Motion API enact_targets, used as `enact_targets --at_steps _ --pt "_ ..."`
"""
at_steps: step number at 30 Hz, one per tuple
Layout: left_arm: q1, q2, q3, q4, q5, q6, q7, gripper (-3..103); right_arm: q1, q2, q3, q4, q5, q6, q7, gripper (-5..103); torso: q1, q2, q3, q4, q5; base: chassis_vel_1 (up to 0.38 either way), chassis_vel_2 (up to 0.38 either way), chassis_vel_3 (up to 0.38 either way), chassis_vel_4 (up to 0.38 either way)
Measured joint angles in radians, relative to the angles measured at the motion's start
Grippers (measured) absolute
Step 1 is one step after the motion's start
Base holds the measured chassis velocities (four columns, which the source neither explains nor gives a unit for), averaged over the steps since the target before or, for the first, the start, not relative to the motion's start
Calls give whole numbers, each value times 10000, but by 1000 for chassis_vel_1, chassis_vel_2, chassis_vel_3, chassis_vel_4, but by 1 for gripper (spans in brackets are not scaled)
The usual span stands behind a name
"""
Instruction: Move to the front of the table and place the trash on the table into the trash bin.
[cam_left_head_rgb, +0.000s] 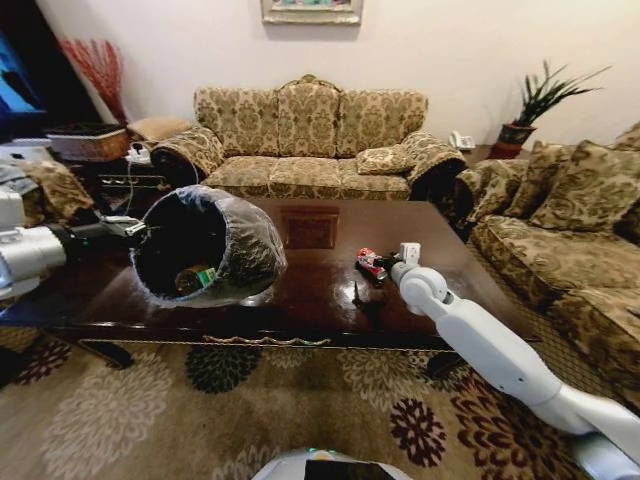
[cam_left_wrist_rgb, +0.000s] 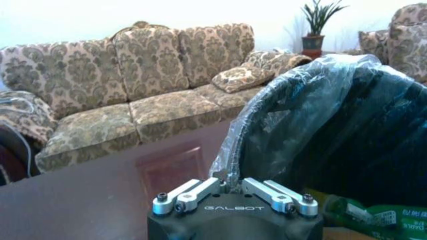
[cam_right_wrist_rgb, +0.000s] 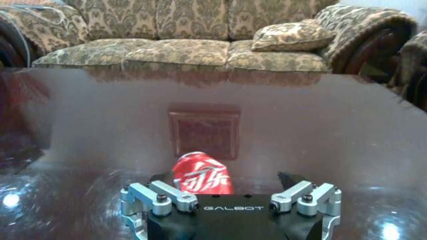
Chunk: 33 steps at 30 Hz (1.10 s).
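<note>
Here, left gripper (cam_left_wrist_rgb: 227, 192) clamped on tilted trash bin (cam_left_head_rgb: 215, 240) rim, right gripper (cam_right_wrist_rgb: 230, 187) spread around red can (cam_right_wrist_rgb: 200, 175).

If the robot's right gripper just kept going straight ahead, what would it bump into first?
Most likely the crumpled red can, lying on the table just ahead of the right gripper, between its open fingers. Past it the tabletop looks free up to the sofa, though depth is hard to judge.

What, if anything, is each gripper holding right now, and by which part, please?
The left gripper holds the trash bin by its bag-lined rim, tipped on its side. The right gripper is open around the red can, not gripping it.
</note>
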Motion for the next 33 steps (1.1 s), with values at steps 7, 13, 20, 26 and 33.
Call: enact_targets --at_steps 7,13,20,26,33 --pt "-68 329 8 145 -62 -3 -31 0 -70 280 1 -308 -13 22 -302 100 0 0 0 6 2 0 0 0 0" --pt "-53 534 -4 153 -69 -21 15 0 -173 423 3 -611 -106 156 -365 100 0 0 0 -2 2 0 0 0 0" --pt "-65 538 119 132 -29 -104 13 0 -223 564 122 -896 -299 321 -622 91 0 0 0 2 0 0 0 0 0" --pt "-64 557 120 222 -18 -137 17 0 -414 639 164 -1179 -732 305 -901 70 0 0 0 0 -1 0 0 0 0" --pt "-117 699 90 279 -78 -163 27 0 -501 709 181 -1054 -1042 652 -889 52 0 0 0 0 3 0 0 0 0"
